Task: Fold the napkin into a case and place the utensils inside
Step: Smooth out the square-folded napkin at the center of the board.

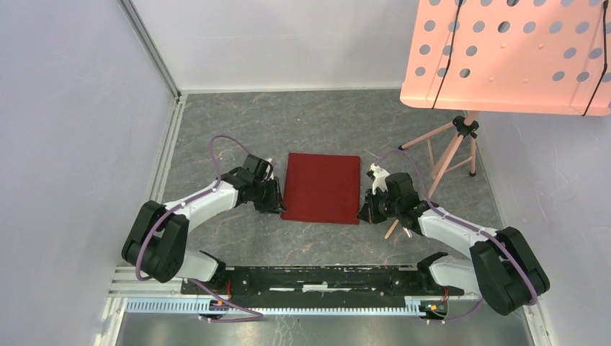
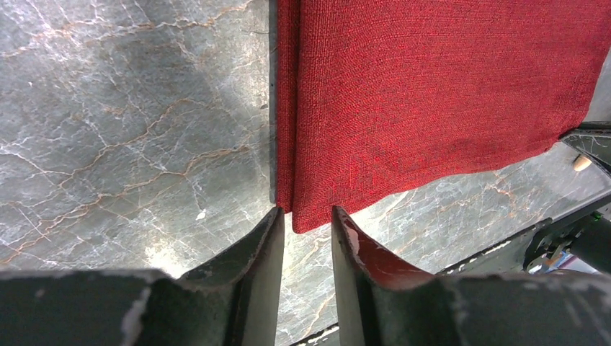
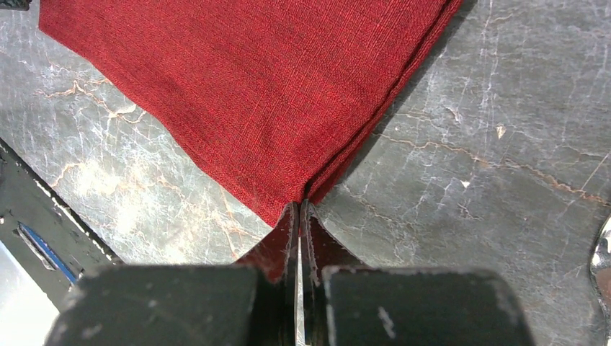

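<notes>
While the napkin (image 1: 321,187) lies flat, the right end effector (image 3: 298,207) pinches its corner.

— How much of the napkin (image 3: 274,94) does the right wrist view show?
— Its far part runs off the top edge. Its near corner vanishes between the right fingers (image 3: 277,252).
— And the shiny utensil (image 3: 602,263) right of the napkin?
— Cut off by the edge. Fork or spoon, can't tell.
</notes>
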`<state>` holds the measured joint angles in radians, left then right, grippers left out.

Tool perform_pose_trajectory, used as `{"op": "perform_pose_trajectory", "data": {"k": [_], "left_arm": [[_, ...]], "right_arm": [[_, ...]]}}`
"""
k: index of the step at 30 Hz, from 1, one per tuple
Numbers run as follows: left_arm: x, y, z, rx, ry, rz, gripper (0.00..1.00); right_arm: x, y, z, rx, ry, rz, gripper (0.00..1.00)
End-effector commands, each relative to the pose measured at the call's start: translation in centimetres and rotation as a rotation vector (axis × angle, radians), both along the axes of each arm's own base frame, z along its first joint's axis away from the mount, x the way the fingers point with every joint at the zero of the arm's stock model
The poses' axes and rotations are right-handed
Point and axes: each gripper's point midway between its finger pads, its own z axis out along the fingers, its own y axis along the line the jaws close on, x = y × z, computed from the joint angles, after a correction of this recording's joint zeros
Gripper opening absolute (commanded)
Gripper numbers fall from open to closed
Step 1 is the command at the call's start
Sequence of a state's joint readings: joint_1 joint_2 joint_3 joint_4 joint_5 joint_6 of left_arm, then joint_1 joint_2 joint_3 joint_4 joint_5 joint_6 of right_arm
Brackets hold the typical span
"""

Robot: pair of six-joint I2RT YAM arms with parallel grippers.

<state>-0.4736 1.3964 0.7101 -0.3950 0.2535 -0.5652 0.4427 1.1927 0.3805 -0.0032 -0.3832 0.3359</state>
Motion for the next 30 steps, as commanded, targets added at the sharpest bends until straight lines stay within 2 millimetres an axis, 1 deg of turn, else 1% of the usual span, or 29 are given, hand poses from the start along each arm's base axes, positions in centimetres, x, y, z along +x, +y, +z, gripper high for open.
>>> {"op": "perform_pose_trajectory", "data": {"k": [1,10,14,18,23,27,30], "left_arm": [[0.8,-0.2,0.1,0.0,-0.036,-0.018,0.33],[0.8,-0.5,-0.6,-0.006,-0.016,-0.025,0.32],[0.9,-0.6,-0.3,-0.015,-0.032,-0.022,0.22],[1.2,-0.7,0.3,-0.026,-0.051,-0.022,0.15],[1.3,-1.1,0.7,-0.045,-0.052,-0.034,0.12],[1.4,-1.1,1.1,-0.045,-0.07,-0.03,0.02],[1.7,-0.7,1.4,-0.027,-0.094,-0.018,0.02]], "right_arm": [[1.5,0.8,1.6,0.039,-0.062,0.006,0.0],[1.3,0.9,1.5,0.042,-0.059,0.008,0.0],[1.3,0.9,1.4,0.046,-0.057,0.008,0.0],[1.4,0.9,1.5,0.046,-0.059,0.008,0.0],[1.5,1.0,1.6,0.048,-0.061,0.008,0.0],[1.5,0.9,1.7,0.048,-0.066,0.006,0.0],[1.6,0.9,1.7,0.044,-0.068,0.002,0.0]]}}
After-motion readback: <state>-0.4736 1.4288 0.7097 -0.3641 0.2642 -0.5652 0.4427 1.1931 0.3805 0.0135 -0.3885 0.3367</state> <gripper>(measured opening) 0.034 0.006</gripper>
